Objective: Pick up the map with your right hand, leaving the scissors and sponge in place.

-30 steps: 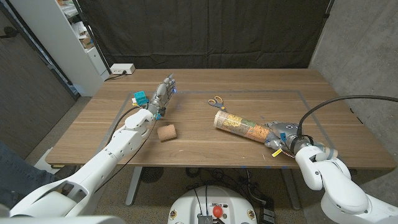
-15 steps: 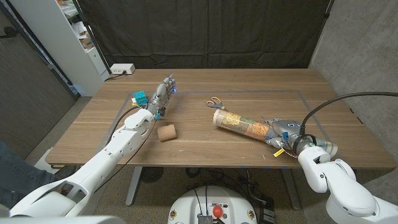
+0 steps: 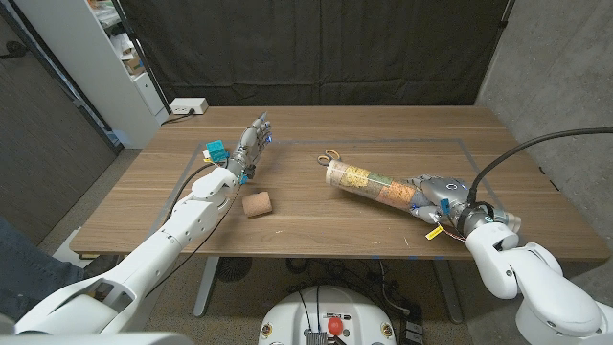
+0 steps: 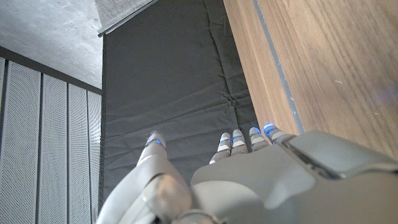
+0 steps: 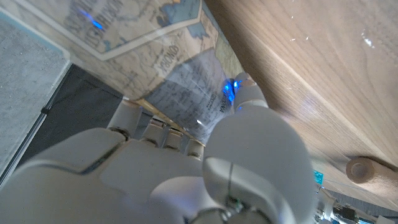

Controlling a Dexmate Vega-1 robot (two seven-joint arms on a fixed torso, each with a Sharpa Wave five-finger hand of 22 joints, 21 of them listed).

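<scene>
Wooden table [image 3: 316, 230] under me, dark curtain at twelve o'clock; my left hand [image 3: 251, 146] idles at ten, fingers spread, sponge [image 3: 257, 203] just below it. Scissors [image 3: 330, 157] sit untouched past the map [image 3: 372, 182], whose three o'clock end my right hand [image 3: 439, 196] grips, fingers wrapped round — grasped, I'd say, lift barely begun.

Even, soft overhead light, faint shadows; head view sharp, wrist views blurred close-up.
</scene>
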